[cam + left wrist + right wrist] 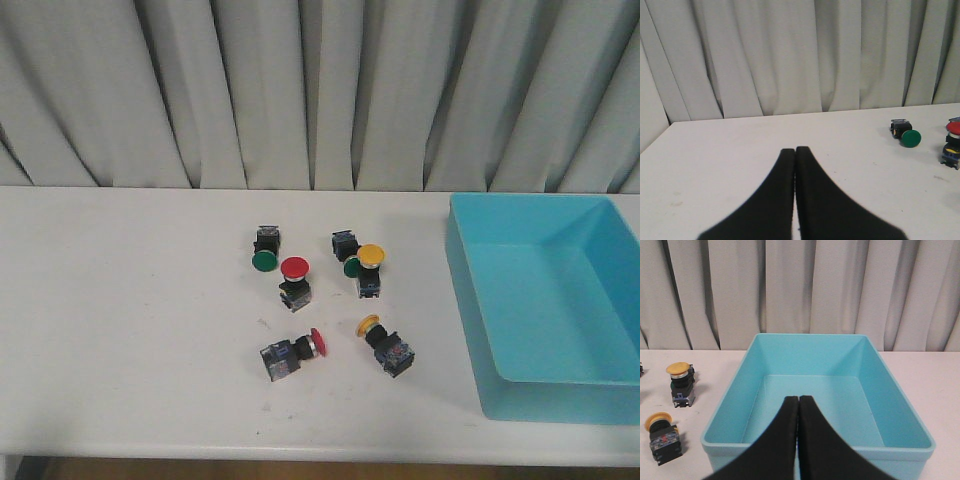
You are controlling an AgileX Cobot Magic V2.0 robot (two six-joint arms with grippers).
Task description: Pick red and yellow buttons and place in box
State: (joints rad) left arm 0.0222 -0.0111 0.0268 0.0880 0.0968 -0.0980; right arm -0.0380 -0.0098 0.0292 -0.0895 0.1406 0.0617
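Two red buttons lie mid-table in the front view: one upright [294,270], one on its side [314,342]. Two yellow buttons sit to their right: one upright [371,257], one tipped over [369,324]. The light-blue box [470,300] stands empty at the right. Neither gripper shows in the front view. My left gripper [795,149] is shut and empty over bare table, left of the buttons; one red button [954,129] shows at the edge of its view. My right gripper [798,398] is shut and empty before the box [810,447], with both yellow buttons [679,369] [658,420] beside the box.
Two green-capped buttons [264,261] [351,266] lie among the others; one shows in the left wrist view [910,138]. Grey curtains hang behind the white table [130,320]. The table's front edge runs along the bottom of the front view.
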